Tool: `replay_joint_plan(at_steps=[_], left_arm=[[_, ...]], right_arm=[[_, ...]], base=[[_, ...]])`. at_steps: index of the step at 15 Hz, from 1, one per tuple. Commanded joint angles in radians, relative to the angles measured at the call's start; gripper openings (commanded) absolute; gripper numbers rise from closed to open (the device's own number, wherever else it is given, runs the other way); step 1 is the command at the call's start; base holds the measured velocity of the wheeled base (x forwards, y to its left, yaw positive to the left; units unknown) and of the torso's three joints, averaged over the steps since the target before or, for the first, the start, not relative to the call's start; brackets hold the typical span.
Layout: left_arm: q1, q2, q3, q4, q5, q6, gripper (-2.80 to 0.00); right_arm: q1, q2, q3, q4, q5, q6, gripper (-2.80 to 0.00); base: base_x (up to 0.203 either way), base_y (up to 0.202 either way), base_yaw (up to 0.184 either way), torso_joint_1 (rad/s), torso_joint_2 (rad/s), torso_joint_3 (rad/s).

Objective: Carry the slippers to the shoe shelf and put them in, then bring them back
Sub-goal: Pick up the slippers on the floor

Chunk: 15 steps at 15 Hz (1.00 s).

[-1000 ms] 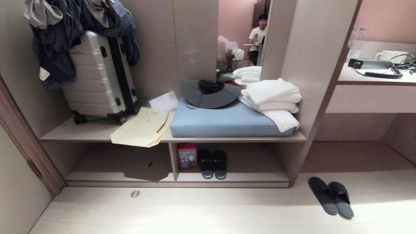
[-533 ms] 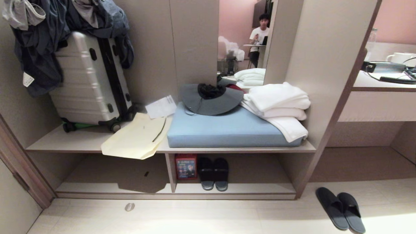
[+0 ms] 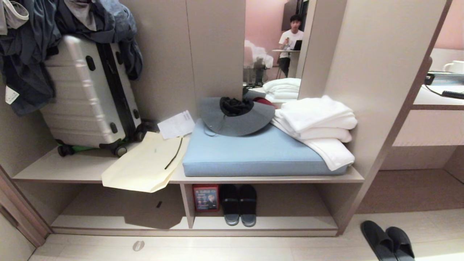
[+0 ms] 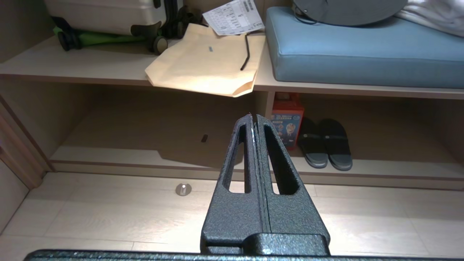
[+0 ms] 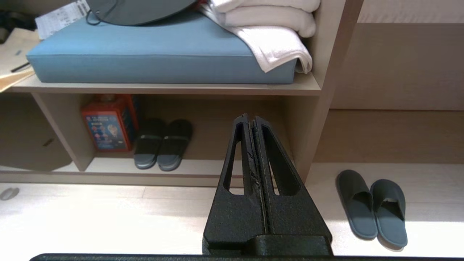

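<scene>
The slippers [image 3: 237,204], black slides with grey-blue footbeds, stand side by side in the right bay of the shoe shelf [image 3: 290,223], heels toward me. The left wrist view shows the slippers [image 4: 328,145] right of the upright divider, on the shoe shelf [image 4: 380,166]. My left gripper [image 4: 253,116] is shut and empty, hanging over the floor short of the shelf. My right gripper [image 5: 251,117] is also shut and empty, with the slippers [image 5: 163,145] off to one side. Neither gripper appears in the head view.
A second dark pair [image 3: 388,241] lies on the floor right of the unit. A red box [image 3: 205,197] stands beside the divider. Above are a blue cushion [image 3: 261,156], white towels [image 3: 319,127], a grey hat [image 3: 237,116], a paper bag [image 3: 145,166] and a suitcase [image 3: 87,90]. A person shows in the mirror [image 3: 290,43].
The whole head view has shifted: the unit looks nearer and sits lower in the picture, so the camera moved. The slippers and other things stay where they were.
</scene>
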<state>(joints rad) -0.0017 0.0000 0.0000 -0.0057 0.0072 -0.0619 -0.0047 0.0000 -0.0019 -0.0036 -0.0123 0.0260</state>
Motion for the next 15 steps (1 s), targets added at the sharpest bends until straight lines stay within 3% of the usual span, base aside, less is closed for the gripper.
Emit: replay_joint_plan(at_steps=[1, 8, 15], left_arm=[[0.000, 0.000, 0.001, 0.000, 0.000, -0.001, -2.80], [0.000, 0.000, 0.000, 0.000, 0.000, 0.002, -2.80], [0.000, 0.000, 0.000, 0.000, 0.000, 0.004, -2.80]], right_arm=[[0.000, -0.002, 0.000, -0.001, 0.000, 0.000, -2.80], [0.000, -0.002, 0.000, 0.001, 0.000, 0.000, -2.80], [0.000, -0.001, 0.000, -0.001, 0.000, 0.000, -2.80]], base=[[0.000, 0.000, 0.000, 0.000, 0.00, 0.000], [0.002, -0.021, 0.002, 0.001, 0.00, 0.001], [0.000, -0.191, 0.001, 0.002, 0.00, 0.003]])
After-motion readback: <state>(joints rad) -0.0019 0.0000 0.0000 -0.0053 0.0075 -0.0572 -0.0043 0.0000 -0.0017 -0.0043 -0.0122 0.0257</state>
